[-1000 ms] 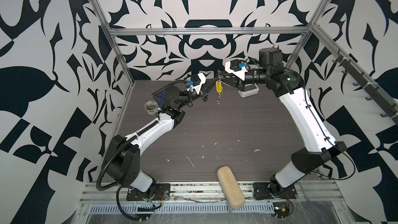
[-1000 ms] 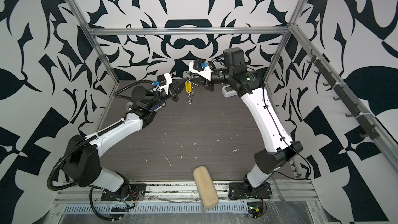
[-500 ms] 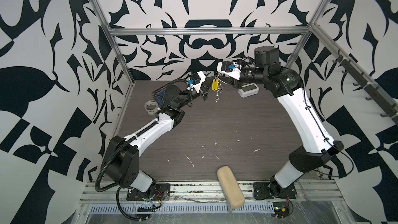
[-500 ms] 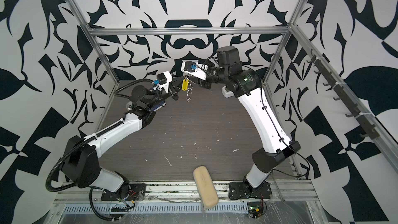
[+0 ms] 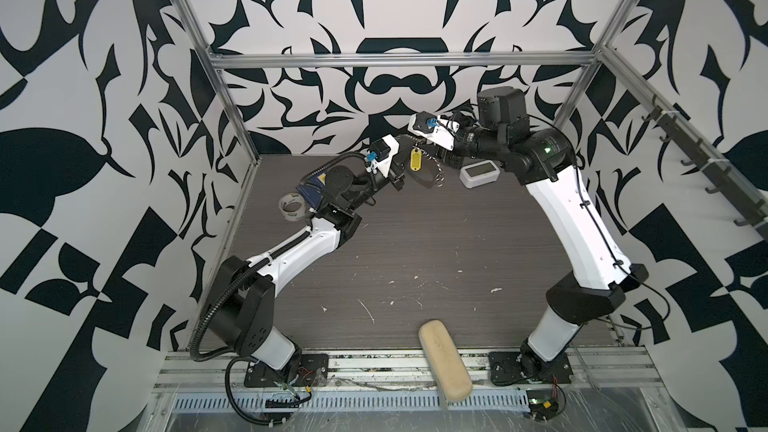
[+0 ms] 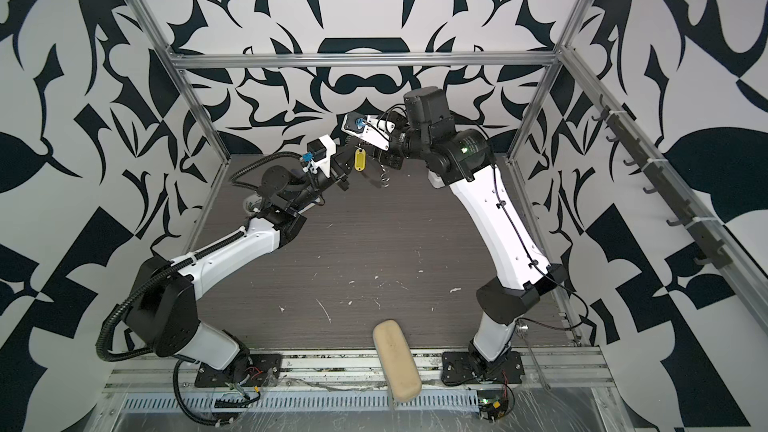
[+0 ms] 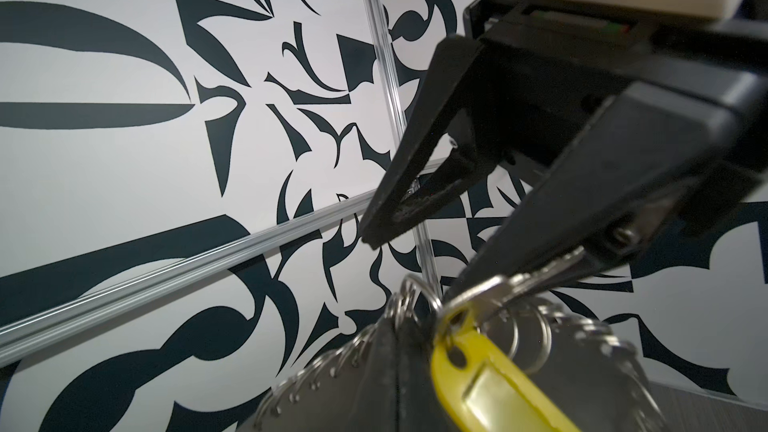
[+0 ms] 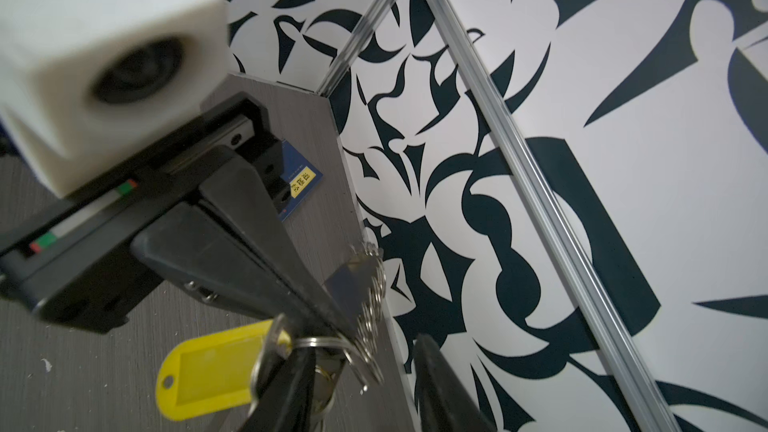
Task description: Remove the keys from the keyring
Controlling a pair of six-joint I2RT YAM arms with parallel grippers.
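The keyring is a cluster of thin silver rings with a yellow plastic tag and a hanging chain. It is held up in the air at the back of the table. My left gripper is shut on the keyring, and the rings stick out past its closed tips. My right gripper faces it with jaws apart, and the rings and a key lie between its fingers. In the left wrist view one right finger rests against a silver key. The yellow tag shows in both top views.
A clear tape roll and a blue book lie at the back left, under the left arm. A white device sits at the back right. A beige case lies over the front edge. The patterned back wall is close behind both grippers.
My right gripper has moved left, closer to the left gripper, and its jaws have spread wider. The left gripper has stayed shut on the keyring and has hardly moved.
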